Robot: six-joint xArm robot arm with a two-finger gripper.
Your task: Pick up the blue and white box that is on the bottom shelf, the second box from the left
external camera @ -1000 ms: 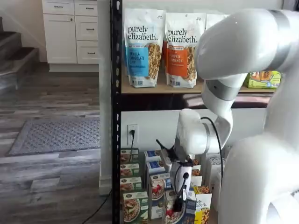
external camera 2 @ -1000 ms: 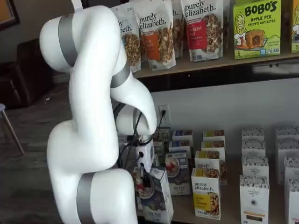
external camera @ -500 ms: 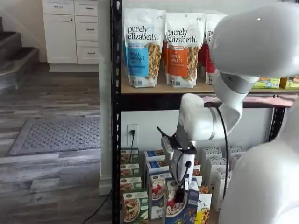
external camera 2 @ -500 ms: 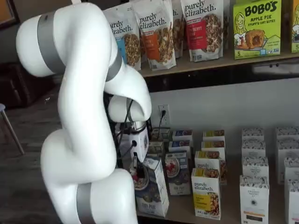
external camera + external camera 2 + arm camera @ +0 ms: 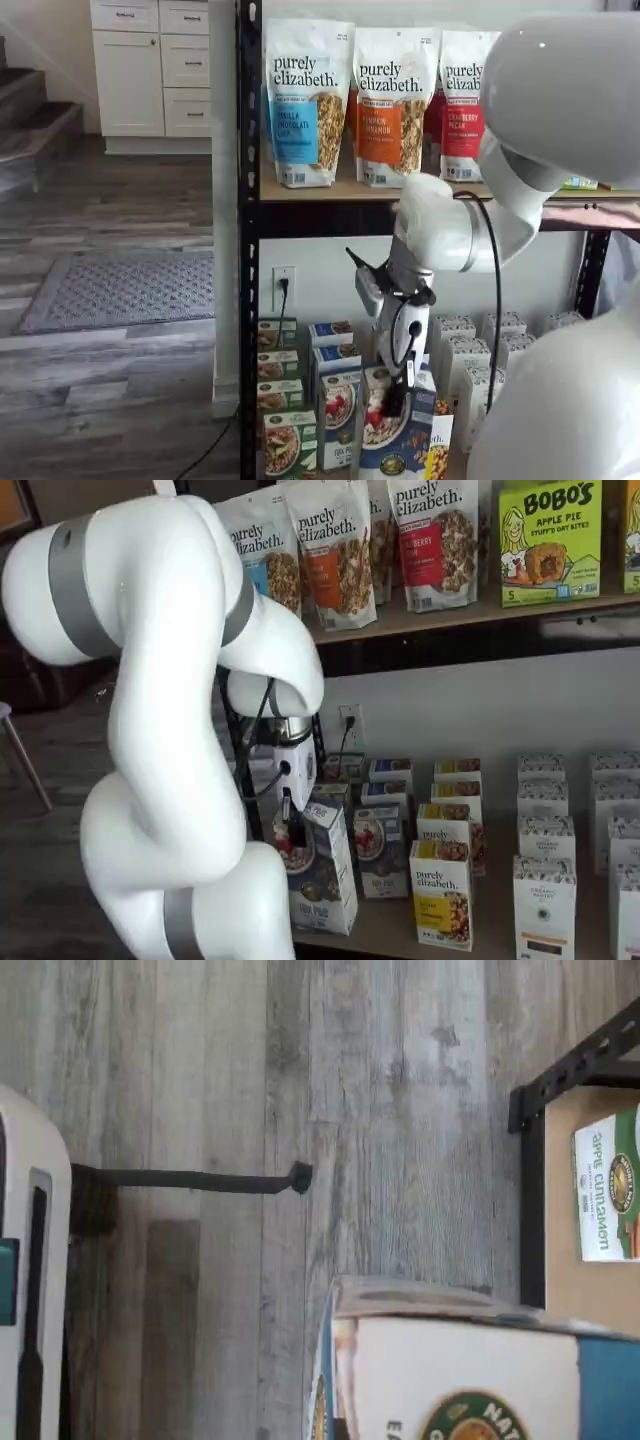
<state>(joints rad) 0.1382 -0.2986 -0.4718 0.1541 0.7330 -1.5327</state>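
My gripper [image 5: 396, 398] [image 5: 292, 826] is shut on the blue and white box [image 5: 398, 436] [image 5: 322, 876], gripping it near its top. In both shelf views the box hangs slightly tilted, clear of the rows of cartons and in front of the bottom shelf [image 5: 396, 927]. Its front shows a cereal bowl with red berries. The wrist view shows the box's white top and blue edge [image 5: 470, 1365] close up over the grey plank floor, with the shelf's tan board [image 5: 590, 1295] beside it.
More blue and white cartons [image 5: 340, 410] and green-and-white cartons [image 5: 288, 440] [image 5: 608, 1185] stand in rows on the bottom shelf. A yellow-and-white carton [image 5: 443, 892] stands nearby. Black rack posts [image 5: 248, 250] frame the shelf. A black cable [image 5: 195, 1179] lies on the floor.
The arm has lifted the held box upward and drawn it out from the shelf; the wrist now sits higher.
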